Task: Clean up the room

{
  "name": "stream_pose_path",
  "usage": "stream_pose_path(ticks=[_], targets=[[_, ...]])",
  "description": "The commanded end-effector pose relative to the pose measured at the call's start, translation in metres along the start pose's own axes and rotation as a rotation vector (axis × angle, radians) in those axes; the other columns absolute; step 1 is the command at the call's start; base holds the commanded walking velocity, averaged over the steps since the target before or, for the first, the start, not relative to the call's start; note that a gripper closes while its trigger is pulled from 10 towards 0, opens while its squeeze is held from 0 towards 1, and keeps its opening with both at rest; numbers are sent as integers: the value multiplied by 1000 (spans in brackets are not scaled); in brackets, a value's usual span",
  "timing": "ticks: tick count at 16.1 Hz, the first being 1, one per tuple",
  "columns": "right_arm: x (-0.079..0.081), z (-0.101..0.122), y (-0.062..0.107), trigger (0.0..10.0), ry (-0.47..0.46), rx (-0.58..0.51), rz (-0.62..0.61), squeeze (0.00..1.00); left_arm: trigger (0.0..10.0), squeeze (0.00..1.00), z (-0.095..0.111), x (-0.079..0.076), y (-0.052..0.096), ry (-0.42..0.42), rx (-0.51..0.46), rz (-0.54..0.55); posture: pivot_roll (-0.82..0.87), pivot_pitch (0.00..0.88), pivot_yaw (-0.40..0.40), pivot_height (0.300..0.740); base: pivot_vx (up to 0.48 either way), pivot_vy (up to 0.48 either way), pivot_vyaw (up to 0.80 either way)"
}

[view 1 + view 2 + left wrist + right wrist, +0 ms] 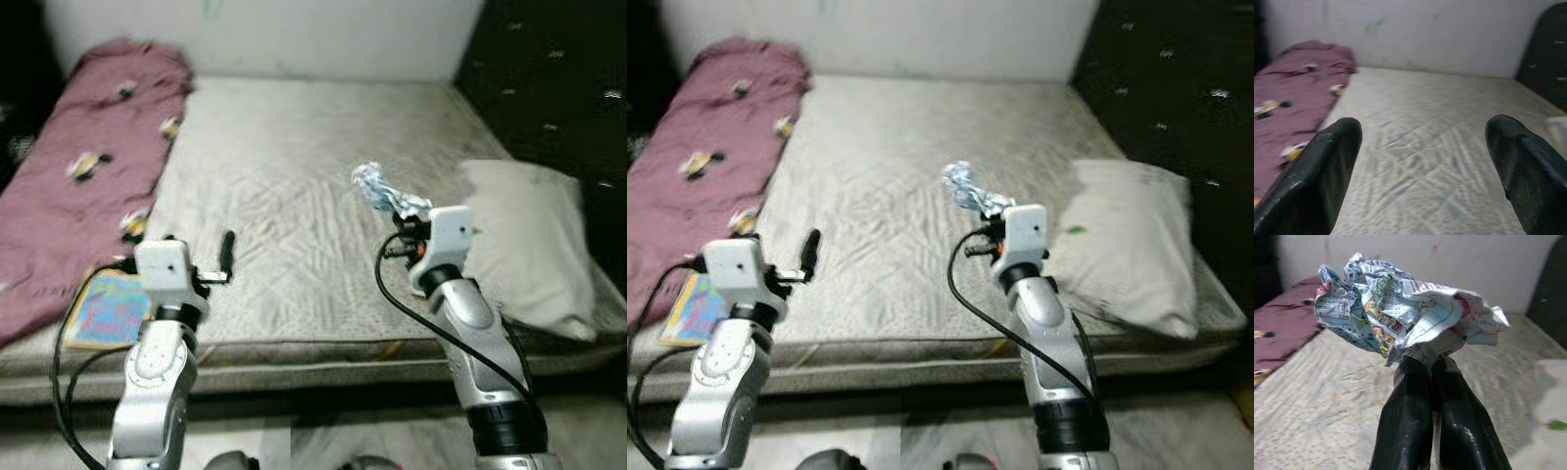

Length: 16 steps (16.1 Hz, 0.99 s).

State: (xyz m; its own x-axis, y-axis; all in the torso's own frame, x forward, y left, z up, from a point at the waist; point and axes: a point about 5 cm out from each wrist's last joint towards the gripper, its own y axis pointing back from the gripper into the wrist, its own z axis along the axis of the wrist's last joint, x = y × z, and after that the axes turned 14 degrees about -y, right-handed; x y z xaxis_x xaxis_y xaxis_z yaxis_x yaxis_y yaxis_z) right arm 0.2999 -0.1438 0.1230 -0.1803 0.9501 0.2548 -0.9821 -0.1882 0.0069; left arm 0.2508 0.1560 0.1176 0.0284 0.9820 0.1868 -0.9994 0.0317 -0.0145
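The right gripper (1432, 364) is clamped on a crumpled printed newspaper wad (1400, 308), held above the grey patterned mattress (294, 176). A cream pillow (529, 245) lies at its 3 o'clock. The left gripper (1420, 147) hangs wide apart, holding nothing; a maroon blanket (88, 166) lies at its 10 o'clock and a colourful book (110, 308) at its 8 o'clock.

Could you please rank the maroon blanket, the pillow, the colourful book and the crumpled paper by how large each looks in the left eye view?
1. maroon blanket
2. pillow
3. colourful book
4. crumpled paper, pinched in the right gripper; held above the bed and nearer the camera, so its true rank against the book is unsure.
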Motion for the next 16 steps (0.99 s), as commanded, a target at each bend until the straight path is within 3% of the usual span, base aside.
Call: stream_pose_path(ticks=[1, 5, 16], targets=[[-3, 3, 1, 10000, 7, -10, -5, 0, 10000, 0, 3, -2, 0, 1, -17, -13, -24, 0, -54, 740, 0, 0, 0], [-1, 2, 0, 10000, 8, -7, 2, 0, 10000, 0, 5, -4, 1, 2, -39, -41, -21, 0, -56, 740, 66, 0, 0], [0, 2, -2, 10000, 15, -6, 17, 0, 10000, 0, 5, -5, 1, 1, -49, -59, -19, 0, -60, 740, 384, 0, 0]])
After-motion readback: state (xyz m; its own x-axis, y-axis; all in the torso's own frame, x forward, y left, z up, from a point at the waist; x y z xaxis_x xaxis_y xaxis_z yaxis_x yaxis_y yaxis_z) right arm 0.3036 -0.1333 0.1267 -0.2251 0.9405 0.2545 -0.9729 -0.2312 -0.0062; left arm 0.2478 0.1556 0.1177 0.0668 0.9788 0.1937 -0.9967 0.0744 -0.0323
